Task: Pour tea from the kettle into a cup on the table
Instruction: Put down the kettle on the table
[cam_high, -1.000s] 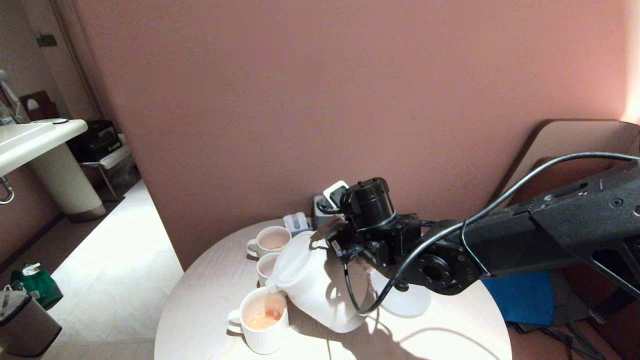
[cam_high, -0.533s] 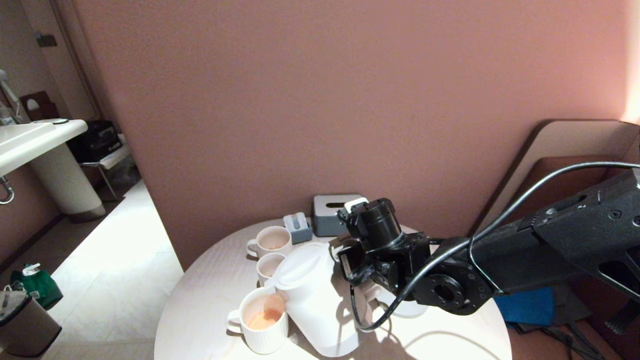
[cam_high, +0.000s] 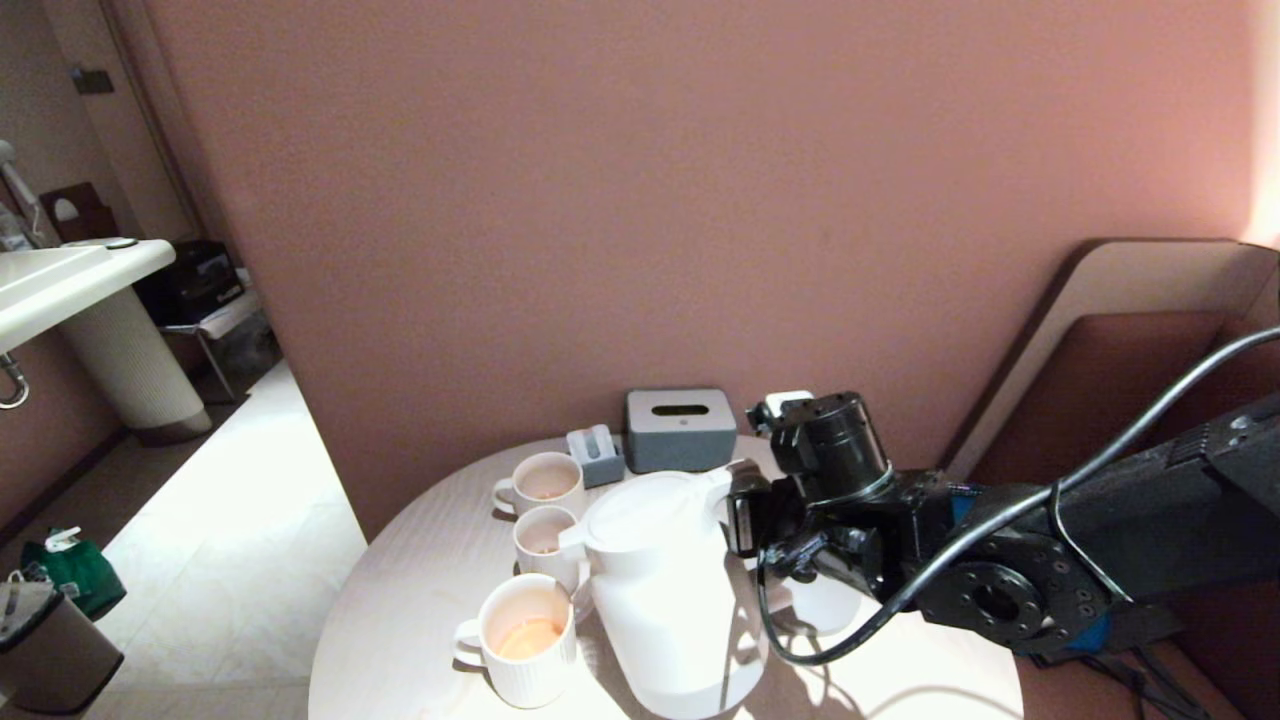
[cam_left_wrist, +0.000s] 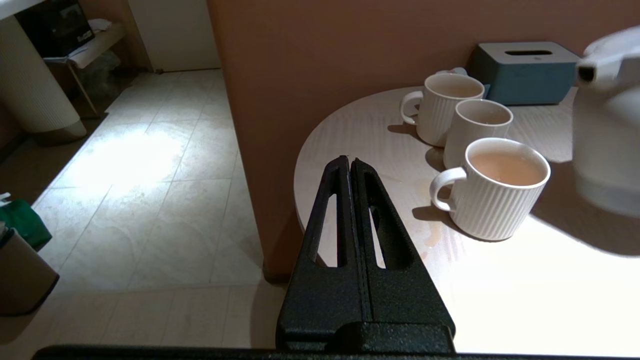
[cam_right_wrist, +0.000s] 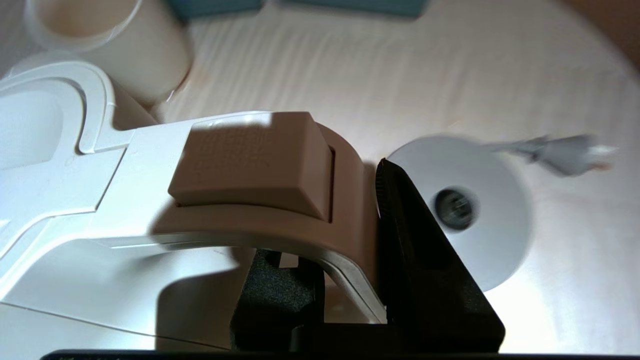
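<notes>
The white kettle (cam_high: 670, 590) is upright on the right of three cups, its spout turned toward them. My right gripper (cam_high: 745, 520) is shut on the kettle's loop handle (cam_right_wrist: 260, 170), one finger (cam_right_wrist: 420, 240) outside the loop and the other inside it. The nearest ribbed white cup (cam_high: 525, 640) holds pale amber tea (cam_left_wrist: 507, 167). Behind it stand a middle cup (cam_high: 543, 540) and a far cup (cam_high: 545, 482). My left gripper (cam_left_wrist: 350, 162) hangs shut and empty by the left edge of the round pale table (cam_high: 420, 560).
The kettle's round white base disc (cam_high: 830, 605) lies on the table to the right of the kettle, with its plug (cam_right_wrist: 560, 150) beyond it. A grey tissue box (cam_high: 680, 428) and a small grey holder (cam_high: 598, 455) stand at the back. A small wet patch (cam_left_wrist: 432, 235) lies beside the nearest cup.
The kettle has swung from a steep tilt over the nearest cup back to upright and shifted right. My right arm dropped and drew back to the right with it.
</notes>
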